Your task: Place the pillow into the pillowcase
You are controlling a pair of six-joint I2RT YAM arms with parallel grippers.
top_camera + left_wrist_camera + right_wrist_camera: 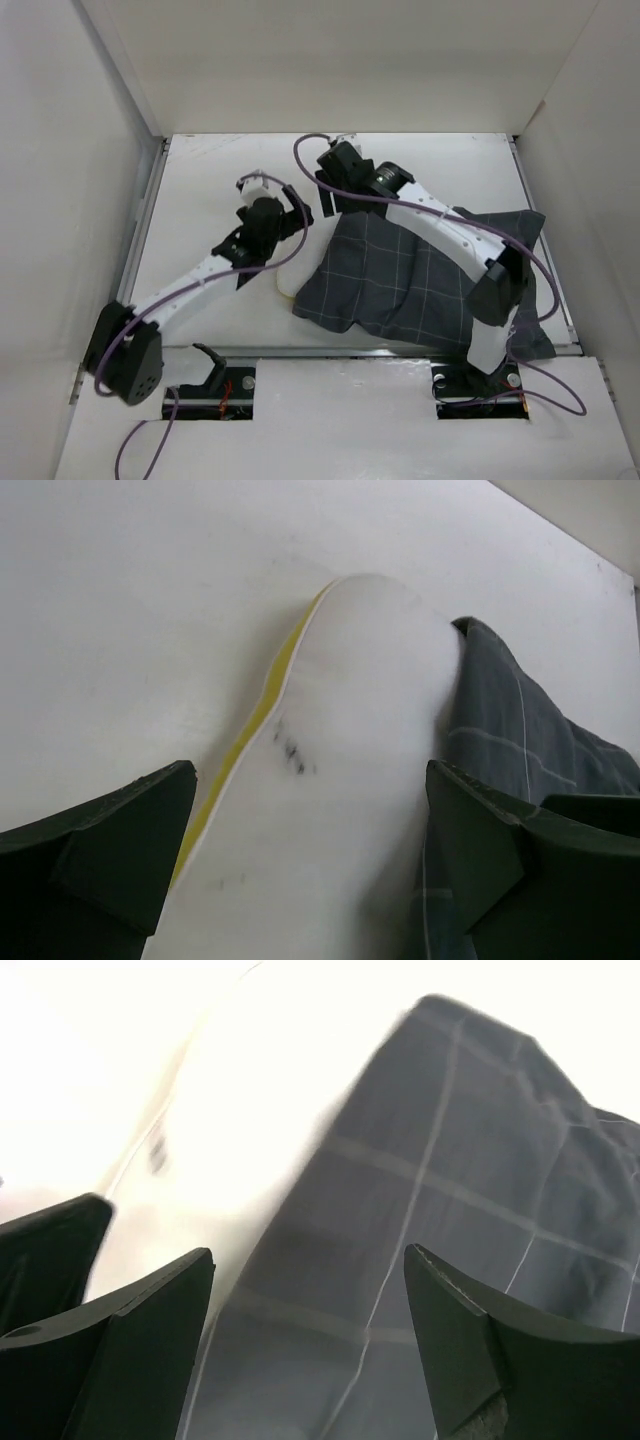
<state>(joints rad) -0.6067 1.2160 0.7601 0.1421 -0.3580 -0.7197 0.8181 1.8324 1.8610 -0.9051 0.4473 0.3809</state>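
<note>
your left claw (310, 880) is spread wide, its two dark fingers (100, 860) standing on either side of the large soft cream-yellow pillow (340, 730) and pinching nothing. only one rounded end of that pillow shows, with a yellow seam along its left edge. the rest lies inside the dark grey-navy checked fabric pillowcase (400, 280), whose open edge meets the pillow just by the right finger. from above, the cream end pokes out at the case's near-left corner, close to the left claw. your right claw (305, 1340) is spread too, hovering over the line where case meets pillow and gripping nothing. from above it sits by the case's far-left corner. the case's far-right corner comes near the right-hand white wall (590, 150). its near edge runs along the near edge of the white table (200, 170), partly behind the right arm (450, 235). bare table shows beyond the case and to the left of the pillow.
</note>
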